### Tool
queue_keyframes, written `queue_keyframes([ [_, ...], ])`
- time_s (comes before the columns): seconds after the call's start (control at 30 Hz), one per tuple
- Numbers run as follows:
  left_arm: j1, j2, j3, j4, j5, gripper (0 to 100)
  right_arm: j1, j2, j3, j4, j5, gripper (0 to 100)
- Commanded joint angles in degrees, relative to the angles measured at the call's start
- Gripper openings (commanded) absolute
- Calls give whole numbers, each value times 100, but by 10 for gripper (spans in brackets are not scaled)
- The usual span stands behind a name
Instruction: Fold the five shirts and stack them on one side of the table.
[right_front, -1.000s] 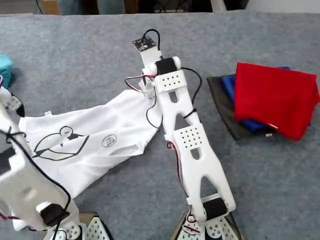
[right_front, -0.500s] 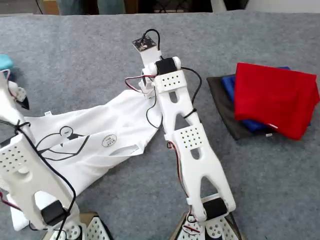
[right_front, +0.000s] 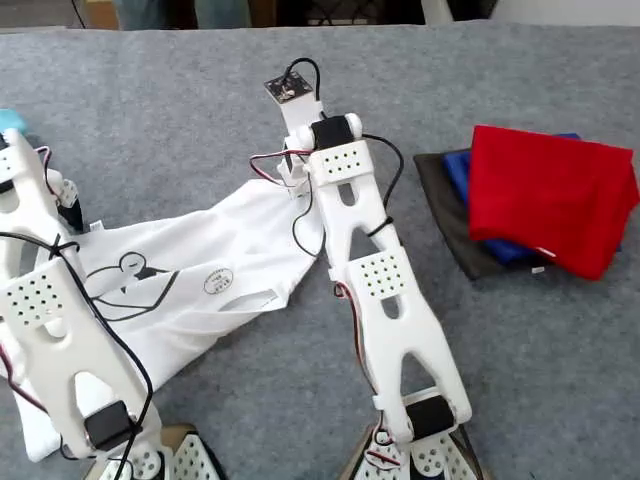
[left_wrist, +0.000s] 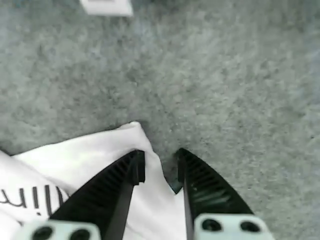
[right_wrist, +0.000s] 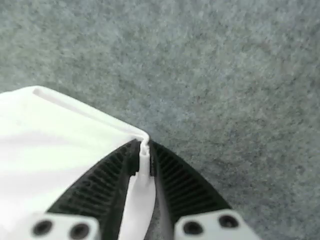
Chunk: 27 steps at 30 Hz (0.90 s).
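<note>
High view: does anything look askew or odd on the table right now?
Yes. The white shirt lies crumpled and diagonal rather than flat, with one corner pinched in the right gripper. The folded red shirt sits rotated over the blue shirt and the dark shirt, which poke out beside it.
</note>
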Motion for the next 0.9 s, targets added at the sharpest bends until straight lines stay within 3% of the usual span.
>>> queue_keyframes([
  [0.0,-57,105,-233,-35,-62,144,105,13,-136,-79,53,14],
  [0.2,-145,158,-374,158,-114,137,105,13,-136,-79,53,14],
  [0.33,-207,158,-382,79,-193,22,105,13,-136,-79,53,14],
  [0.43,-198,105,-409,-70,-185,26,105,13,-136,-70,53,14],
  [0.7,523,123,-2431,-237,-185,29,105,13,-136,-79,53,14],
  [0.87,576,132,-3073,-448,-158,29,105,-13,-145,-35,299,14],
])
